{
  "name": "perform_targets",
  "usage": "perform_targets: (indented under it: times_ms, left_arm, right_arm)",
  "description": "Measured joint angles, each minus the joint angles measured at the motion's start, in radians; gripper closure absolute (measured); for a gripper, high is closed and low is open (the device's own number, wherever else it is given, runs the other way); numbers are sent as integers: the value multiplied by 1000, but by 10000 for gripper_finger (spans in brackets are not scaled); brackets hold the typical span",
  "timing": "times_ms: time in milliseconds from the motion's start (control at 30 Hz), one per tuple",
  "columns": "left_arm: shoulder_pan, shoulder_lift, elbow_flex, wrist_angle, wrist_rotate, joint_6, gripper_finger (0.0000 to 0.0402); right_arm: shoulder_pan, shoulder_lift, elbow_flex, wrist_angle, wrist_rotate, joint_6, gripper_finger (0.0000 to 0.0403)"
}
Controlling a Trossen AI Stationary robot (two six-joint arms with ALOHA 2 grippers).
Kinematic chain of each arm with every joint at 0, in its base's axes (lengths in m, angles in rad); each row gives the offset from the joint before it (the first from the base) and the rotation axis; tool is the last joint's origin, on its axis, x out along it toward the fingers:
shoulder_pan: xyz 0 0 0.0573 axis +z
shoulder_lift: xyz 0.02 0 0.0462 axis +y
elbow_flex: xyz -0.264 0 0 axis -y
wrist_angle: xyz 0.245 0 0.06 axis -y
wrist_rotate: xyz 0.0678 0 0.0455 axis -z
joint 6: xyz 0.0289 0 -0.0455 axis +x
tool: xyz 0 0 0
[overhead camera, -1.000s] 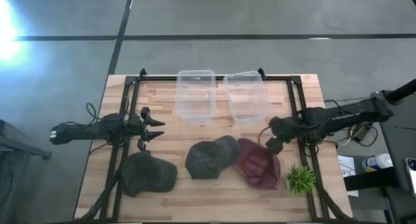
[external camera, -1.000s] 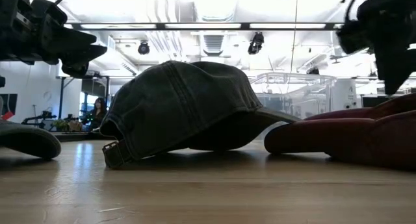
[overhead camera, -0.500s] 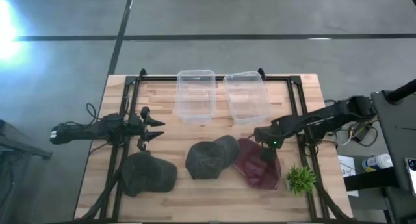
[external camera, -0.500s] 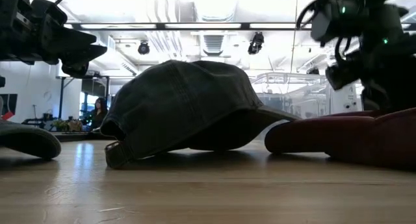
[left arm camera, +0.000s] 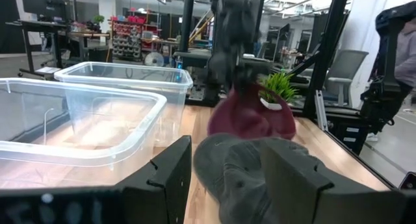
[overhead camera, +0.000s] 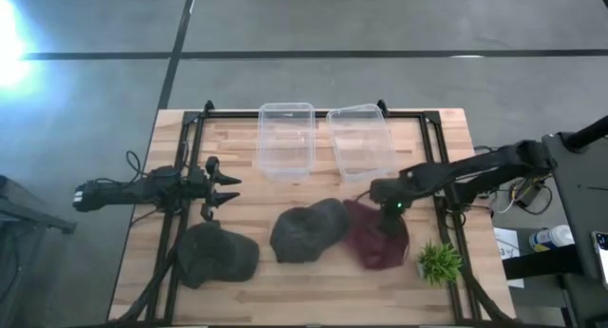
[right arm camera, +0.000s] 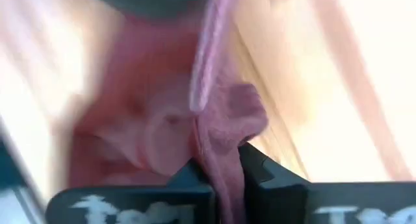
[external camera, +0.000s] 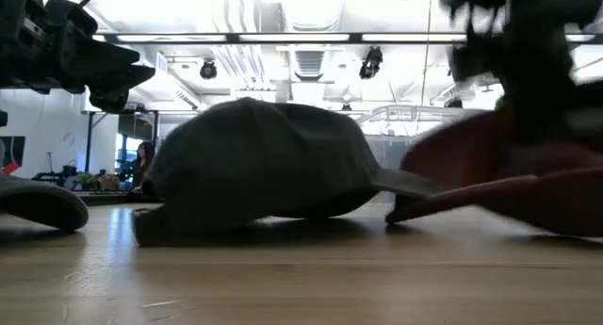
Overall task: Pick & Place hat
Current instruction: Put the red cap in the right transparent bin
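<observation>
Right gripper point(overhead camera: 388, 220) clamped on a fold of the maroon cap point(overhead camera: 377, 241), cap beside the grey cap point(overhead camera: 304, 233) near the small plant point(overhead camera: 439, 261), left gripper point(overhead camera: 226, 190) fingers apart, hovering above the wooden table point(overhead camera: 313, 285)

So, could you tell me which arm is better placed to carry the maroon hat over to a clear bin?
The right. Its gripper is shut on the maroon hat, just below the right clear bin. The left gripper hangs open near the table's left side, holding nothing.
</observation>
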Motion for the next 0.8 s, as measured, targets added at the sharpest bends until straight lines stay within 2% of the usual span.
perform_targets:
  times_ms: [133,267,433,533,600,667,800]
  left_arm:
    - [0,2,0,-1,0,0,225]
    - [0,3,0,-2,0,0,225]
    - [0,3,0,-2,0,0,225]
    - [0,3,0,-2,0,0,225]
    - [0,4,0,-2,1,0,225]
    - [0,4,0,-2,1,0,225]
    - [0,5,0,-2,1,0,225]
  right_arm:
    - [0,-99,162,-29,125,54,394]
    - [-15,-164,313,-22,423,50,394]
    - [-74,-184,490,-53,712,-34,394]
    - [-125,-164,568,-81,891,-139,394]
    - [-184,-143,599,-83,952,-177,394]
    - [-251,-110,612,-75,968,-169,394]
    - [-378,-16,596,-8,899,-122,394]
